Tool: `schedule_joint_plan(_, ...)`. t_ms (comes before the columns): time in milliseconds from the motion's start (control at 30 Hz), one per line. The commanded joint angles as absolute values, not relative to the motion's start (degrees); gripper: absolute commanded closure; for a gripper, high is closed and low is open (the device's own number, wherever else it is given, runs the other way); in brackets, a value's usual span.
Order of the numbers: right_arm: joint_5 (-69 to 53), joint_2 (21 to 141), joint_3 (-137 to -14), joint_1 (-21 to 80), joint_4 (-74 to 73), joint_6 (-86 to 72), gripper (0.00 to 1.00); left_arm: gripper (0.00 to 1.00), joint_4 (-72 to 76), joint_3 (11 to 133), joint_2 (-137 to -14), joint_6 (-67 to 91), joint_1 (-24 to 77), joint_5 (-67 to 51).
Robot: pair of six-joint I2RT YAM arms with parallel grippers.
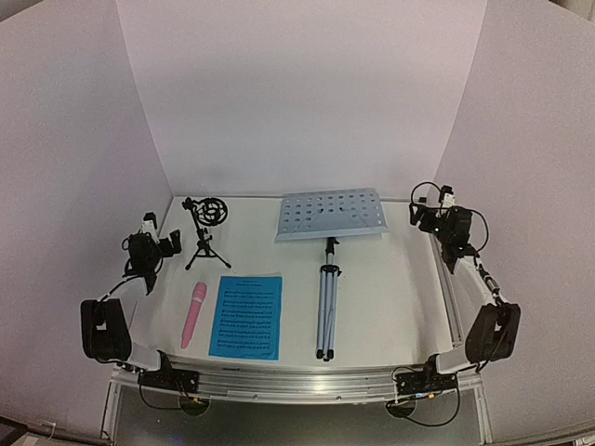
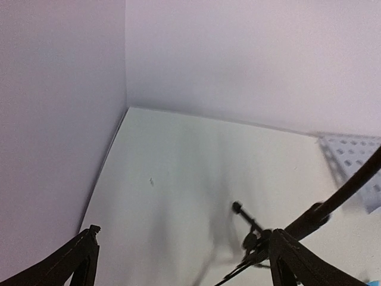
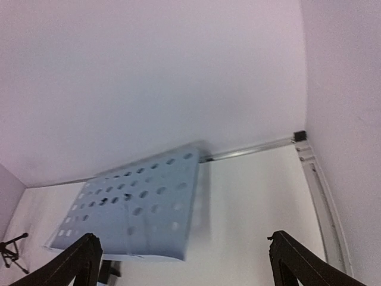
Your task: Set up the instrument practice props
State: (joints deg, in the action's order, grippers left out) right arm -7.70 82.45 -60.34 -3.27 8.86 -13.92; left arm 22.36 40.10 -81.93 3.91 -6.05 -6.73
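Note:
The pale-blue perforated music stand (image 1: 330,215) lies flat at the back of the table, its silver tripod (image 1: 325,307) folded and pointing toward me. A bright-blue sheet-music page (image 1: 246,316) lies front centre, with the pink microphone (image 1: 193,314) just left of it. The small black mic stand (image 1: 206,232) stands upright at the back left. My left gripper (image 1: 165,247) hovers open left of the mic stand (image 2: 250,232), holding nothing. My right gripper (image 1: 428,219) hovers open just right of the music stand's plate (image 3: 134,214), also holding nothing.
White walls close in the table at the back and both sides. An aluminium rail (image 1: 307,381) runs along the near edge, and another rail (image 3: 321,196) follows the right edge. Both arm bases sit at the front corners.

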Motion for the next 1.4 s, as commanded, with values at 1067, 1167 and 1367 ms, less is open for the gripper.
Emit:
schedule_joint_plan(1067,18.83,129.07,-114.59,38.24,-46.14,-38.92,0.51,0.00,16.11,35.96,-68.28,3.84,29.00,-21.41)
schedule_joint_plan(1167,20.08,131.73,-117.01,38.27,-46.16,-38.60,0.54,0.00,15.97,36.21,-68.61,1.94,29.00,-21.01)
schedule_joint_plan(1367,23.95,131.84,-114.91,38.27,-46.07,-40.04,0.59,0.00,18.76,35.66,-68.45,1.07,29.02,-17.57)
